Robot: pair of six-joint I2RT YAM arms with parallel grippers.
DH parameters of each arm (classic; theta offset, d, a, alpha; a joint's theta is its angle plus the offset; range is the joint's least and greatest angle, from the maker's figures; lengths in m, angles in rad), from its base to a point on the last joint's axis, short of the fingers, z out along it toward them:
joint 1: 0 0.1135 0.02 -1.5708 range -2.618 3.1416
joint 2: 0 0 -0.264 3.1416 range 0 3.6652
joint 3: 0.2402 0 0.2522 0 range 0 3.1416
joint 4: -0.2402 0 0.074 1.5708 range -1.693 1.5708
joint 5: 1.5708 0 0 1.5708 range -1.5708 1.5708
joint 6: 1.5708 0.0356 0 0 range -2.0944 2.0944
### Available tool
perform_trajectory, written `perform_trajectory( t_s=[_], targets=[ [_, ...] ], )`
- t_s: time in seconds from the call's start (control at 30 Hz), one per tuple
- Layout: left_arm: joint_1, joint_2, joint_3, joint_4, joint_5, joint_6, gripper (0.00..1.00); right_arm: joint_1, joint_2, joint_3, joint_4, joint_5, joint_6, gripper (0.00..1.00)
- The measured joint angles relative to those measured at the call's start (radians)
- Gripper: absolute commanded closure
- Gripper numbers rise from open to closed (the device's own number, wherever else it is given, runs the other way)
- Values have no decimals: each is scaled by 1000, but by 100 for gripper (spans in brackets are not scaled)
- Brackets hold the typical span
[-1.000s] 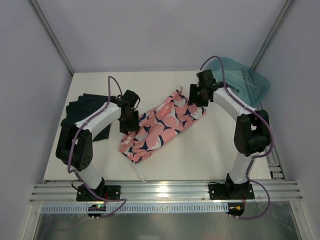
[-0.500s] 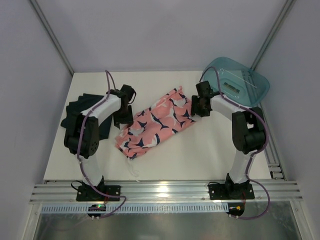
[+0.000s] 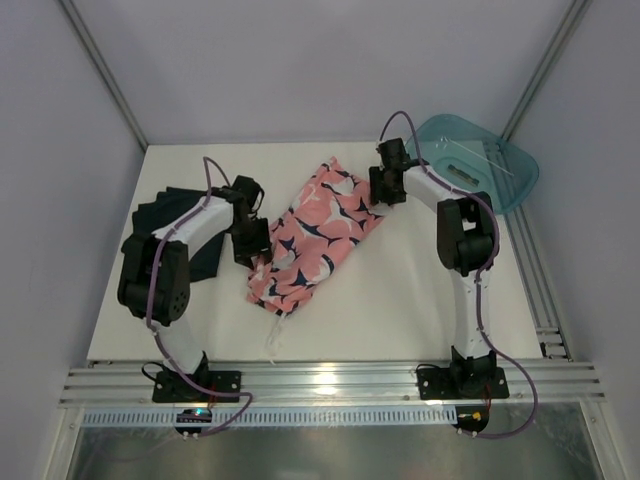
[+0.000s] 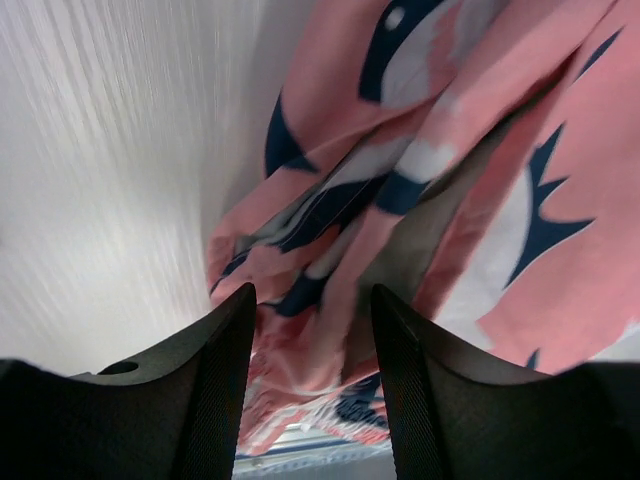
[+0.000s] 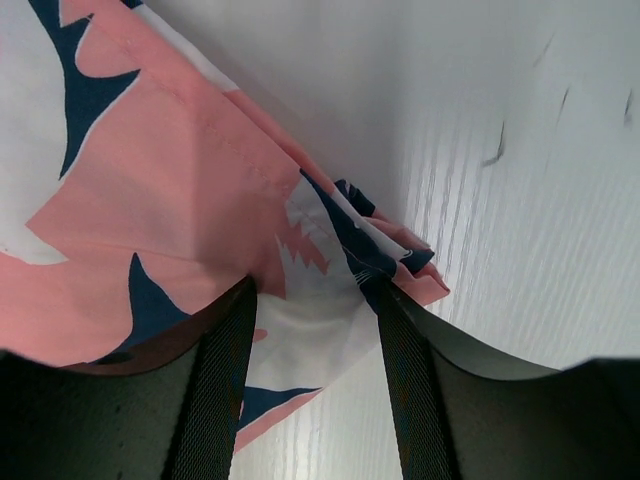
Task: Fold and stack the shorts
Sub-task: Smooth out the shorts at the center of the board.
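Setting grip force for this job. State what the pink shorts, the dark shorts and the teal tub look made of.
The pink shorts: thin matte woven cloth, perhaps cotton or polyester; it drapes, creases, and has a stitched hem. The dark shorts: soft matte cloth lying in flat folds; fibre unclear. The teal tub: stiff glossy translucent plastic; light shows through.

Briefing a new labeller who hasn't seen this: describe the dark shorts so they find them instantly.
On the white table, look to its left side, partly under the left arm. The dark shorts lie there: plain navy-black, unlike the pink patterned shorts in the middle.
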Motion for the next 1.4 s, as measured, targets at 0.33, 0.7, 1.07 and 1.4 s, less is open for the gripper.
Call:
perform_trajectory(
  t_s=[0.33, 0.7, 1.07, 1.4],
  targets=[
    [-7, -203, -107, -13, -14, -83, 47, -30, 122, 305, -89, -50, -73, 45],
    [-15, -257, -90, 92, 89, -84, 50, 103, -382, -123, -36, -279, 19, 44],
    [-15, -108, -260, 172, 90, -94, 53, 430, -591, -715, 429, -522, 311, 44],
    [-15, -134, -283, 180, 80, -106, 49, 453, -497, -804, 444, -446, 359, 46]
  ],
)
